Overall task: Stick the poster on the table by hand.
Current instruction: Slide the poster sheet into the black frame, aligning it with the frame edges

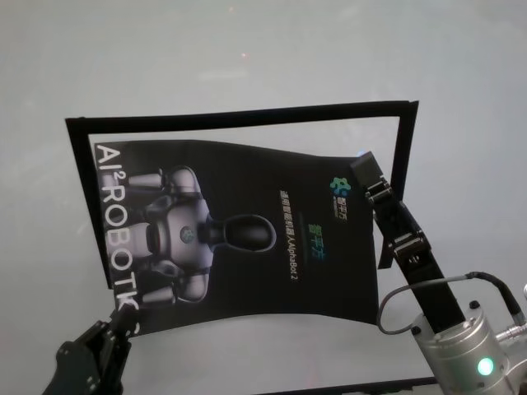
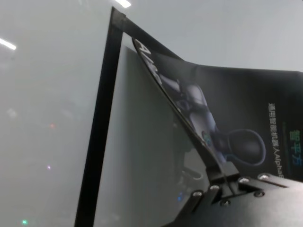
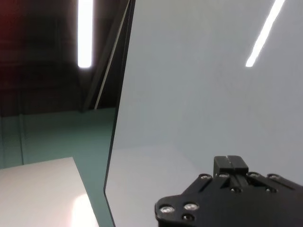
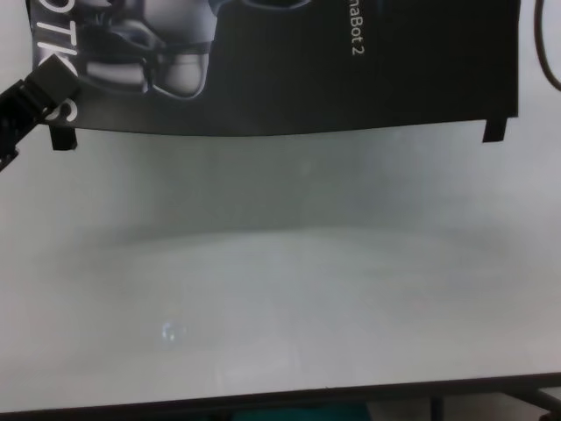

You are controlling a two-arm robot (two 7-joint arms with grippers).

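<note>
The poster (image 1: 247, 234) is held above the table (image 1: 247, 49), bowed, inside a black tape frame (image 1: 239, 117) whose strips run along 12, 3 and 9 o'clock. The left gripper (image 1: 123, 317) is clamped on the poster's corner at 7 o'clock. The right gripper (image 1: 368, 174) reaches to the corner at 2 o'clock, apparently pinching it, though the wrist view does not settle this. The step in hand is positioning; next, the sheet needs lowering flat and square to the frame, then pressing down.
</note>
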